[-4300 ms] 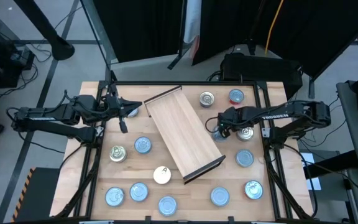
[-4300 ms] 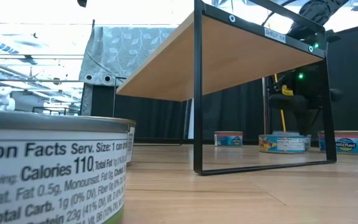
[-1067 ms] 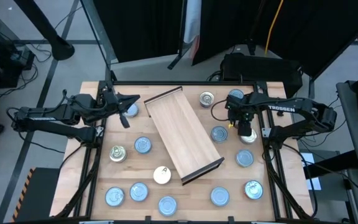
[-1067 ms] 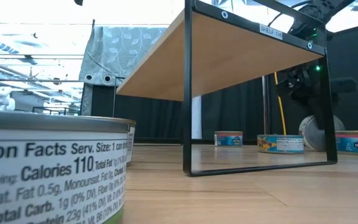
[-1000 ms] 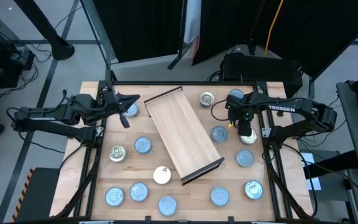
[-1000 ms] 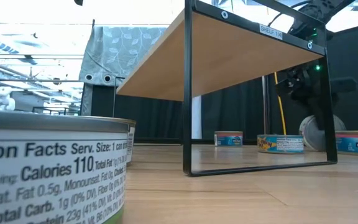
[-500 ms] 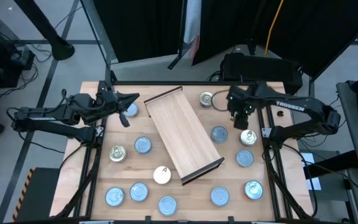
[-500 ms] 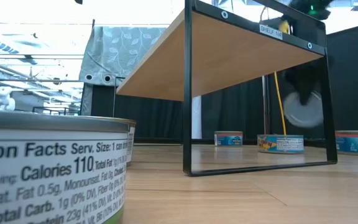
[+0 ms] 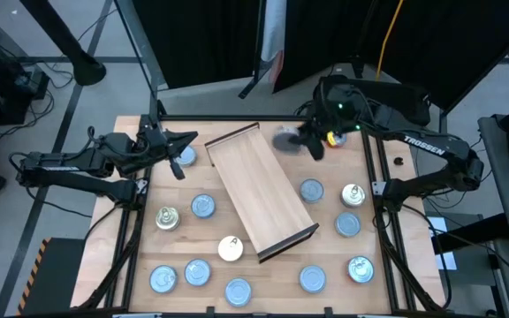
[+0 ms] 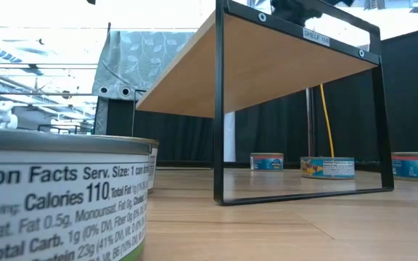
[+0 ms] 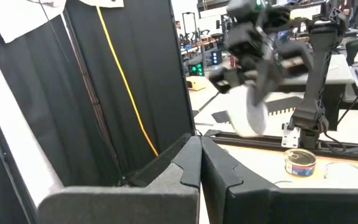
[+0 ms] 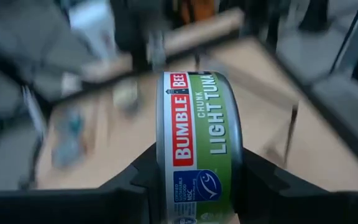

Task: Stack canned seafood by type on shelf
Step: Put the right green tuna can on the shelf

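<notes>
Tuna can [image 12: 197, 146]: green label, silver rim.

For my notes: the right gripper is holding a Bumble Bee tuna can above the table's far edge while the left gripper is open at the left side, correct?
Not quite: the left gripper is shut, its fingers pressed together in the left wrist view. The rest holds: the right gripper holds the Bumble Bee tuna can.

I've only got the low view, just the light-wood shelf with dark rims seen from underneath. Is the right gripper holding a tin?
Observer: Yes. The right gripper is shut on a round green-labelled tuna tin, gripped by its flat faces.
Operator: Where is it?
Observer: From above, it is in the air near the back end of the shelf.
Operator: And the left gripper?
Observer: The left gripper is shut on nothing, at the table's back left by a blue-topped tin.
</notes>
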